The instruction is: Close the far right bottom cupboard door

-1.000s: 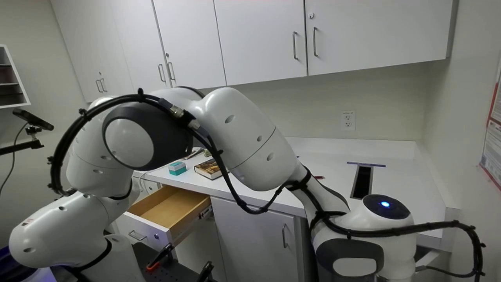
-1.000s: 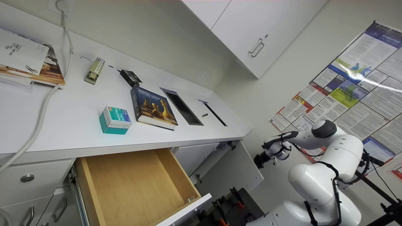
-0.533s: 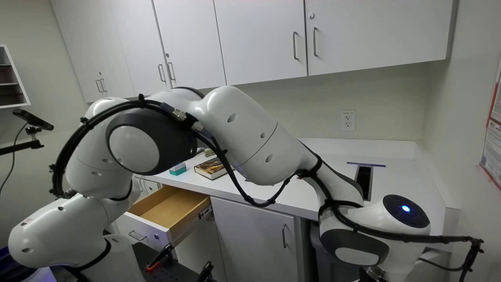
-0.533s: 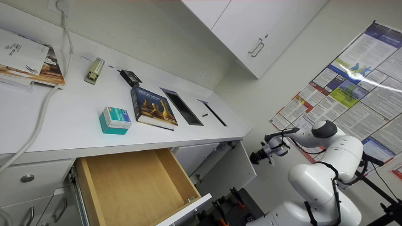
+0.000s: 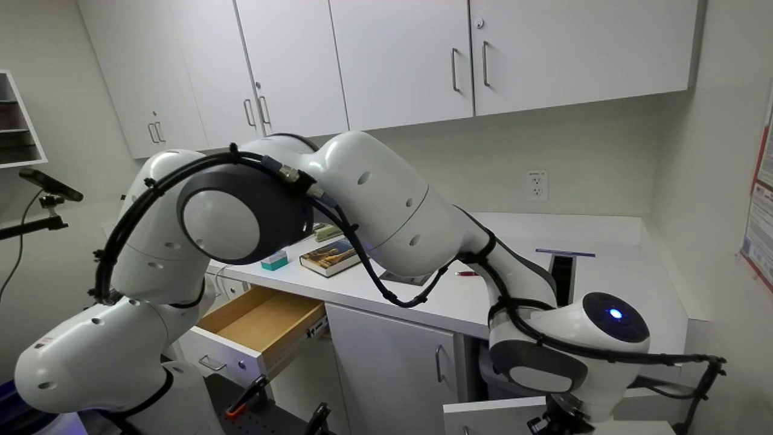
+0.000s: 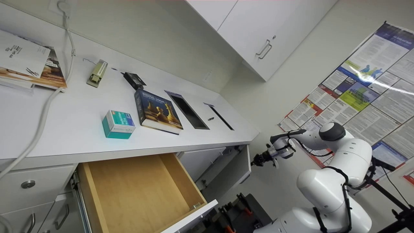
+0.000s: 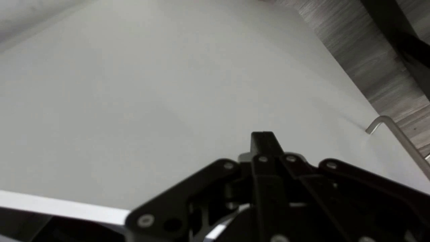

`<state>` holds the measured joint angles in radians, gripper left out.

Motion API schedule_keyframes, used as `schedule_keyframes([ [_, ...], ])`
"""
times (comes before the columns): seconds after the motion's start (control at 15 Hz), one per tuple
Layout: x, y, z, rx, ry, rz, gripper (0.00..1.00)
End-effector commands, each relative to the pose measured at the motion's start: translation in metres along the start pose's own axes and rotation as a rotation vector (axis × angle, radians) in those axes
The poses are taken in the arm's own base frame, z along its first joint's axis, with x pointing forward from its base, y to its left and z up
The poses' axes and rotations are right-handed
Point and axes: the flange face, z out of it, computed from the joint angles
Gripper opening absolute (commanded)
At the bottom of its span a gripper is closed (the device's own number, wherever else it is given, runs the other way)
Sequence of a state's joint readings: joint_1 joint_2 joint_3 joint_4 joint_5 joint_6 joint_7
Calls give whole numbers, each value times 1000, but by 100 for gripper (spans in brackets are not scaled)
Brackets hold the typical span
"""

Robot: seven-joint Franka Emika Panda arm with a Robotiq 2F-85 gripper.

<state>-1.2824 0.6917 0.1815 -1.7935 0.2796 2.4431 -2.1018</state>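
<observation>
The white bottom cupboard door stands partly open; its inner side shows in an exterior view [image 6: 228, 176] and its top part in an exterior view [image 5: 492, 417]. Its flat outer face fills much of the wrist view [image 7: 151, 101], with a metal bar handle [image 7: 404, 137] at right. My gripper [image 7: 263, 132] is shut and empty, its fingertips together, pointing at the outer face to the left of the handle. The gripper also shows in an exterior view [image 6: 254, 161], at the door's outer side. It seems to touch the door, but the contact is hidden.
A wooden drawer stands pulled out in both exterior views [image 5: 266, 320] [image 6: 142, 194]. A closed cupboard door [image 5: 392, 362] is beside the opening. A dark platform with clamps [image 6: 254, 207] stands before the cabinets. The counter [image 6: 77, 139] holds a book [image 6: 160, 111] and a teal box [image 6: 118, 124].
The door has swung inward toward the cabinet, and its top has come into sight at the bottom of an exterior view. The gripper has moved along with it on its outer side.
</observation>
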Motion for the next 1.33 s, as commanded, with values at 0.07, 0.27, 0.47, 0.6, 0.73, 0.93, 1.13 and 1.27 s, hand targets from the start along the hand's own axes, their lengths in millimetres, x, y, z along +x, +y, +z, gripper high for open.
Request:
schedule_keyframes([
  [0.07,-2,0,0,1,-2,4,0],
  [0.27,18,6,26,-71,164,66,0],
  [0.47,37,8,43,-136,303,118,0],
  [0.6,48,9,48,-189,378,121,0],
  [0.73,60,10,55,-235,444,107,0],
  [0.93,78,10,56,-309,537,71,0],
  [1.13,99,25,48,-337,573,38,0],
  [1.27,102,25,45,-329,567,9,0],
])
